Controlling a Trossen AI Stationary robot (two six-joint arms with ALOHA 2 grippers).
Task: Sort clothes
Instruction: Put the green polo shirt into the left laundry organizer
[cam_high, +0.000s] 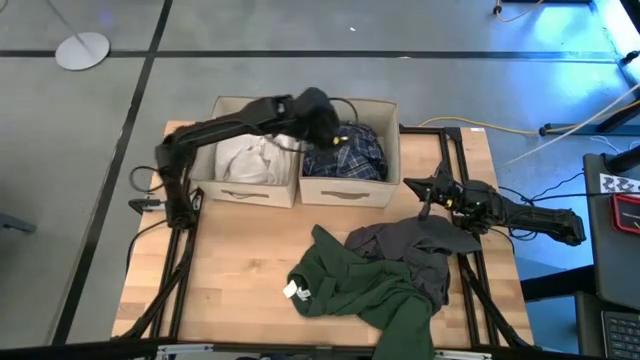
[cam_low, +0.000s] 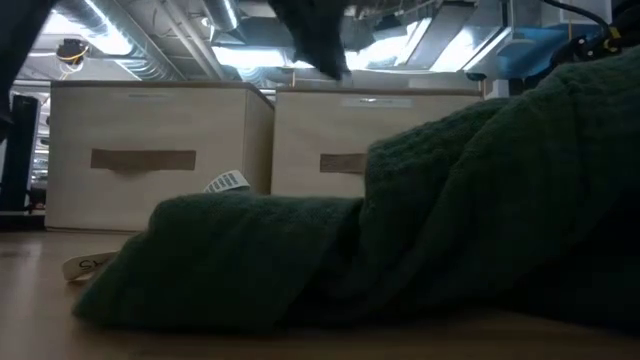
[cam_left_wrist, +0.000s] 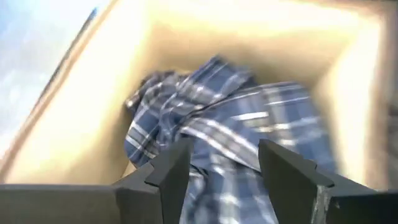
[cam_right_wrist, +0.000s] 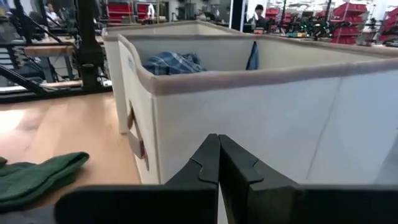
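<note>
My left gripper (cam_high: 333, 124) is open above the right beige box (cam_high: 345, 195). Its fingers (cam_left_wrist: 174, 168) stand over the blue-and-white plaid garment (cam_left_wrist: 217, 124), which lies crumpled on the box's bottom (cam_high: 352, 152). The white garment (cam_high: 245, 155) lies in the left beige box (cam_high: 240, 192). The dark green garment (cam_high: 360, 290) with its white label (cam_high: 293, 291) lies spread on the table's near half, and the dark grey garment (cam_high: 420, 245) lies partly under its right side. My right gripper (cam_right_wrist: 219, 162) is shut and empty beside the right box's right front corner (cam_high: 418, 186).
The two boxes stand side by side at the table's far edge. The green garment fills the low view's foreground (cam_low: 400, 250) and hides the table behind it. Bare wood (cam_high: 240, 260) shows at the near left. People and shelves show in the room beyond.
</note>
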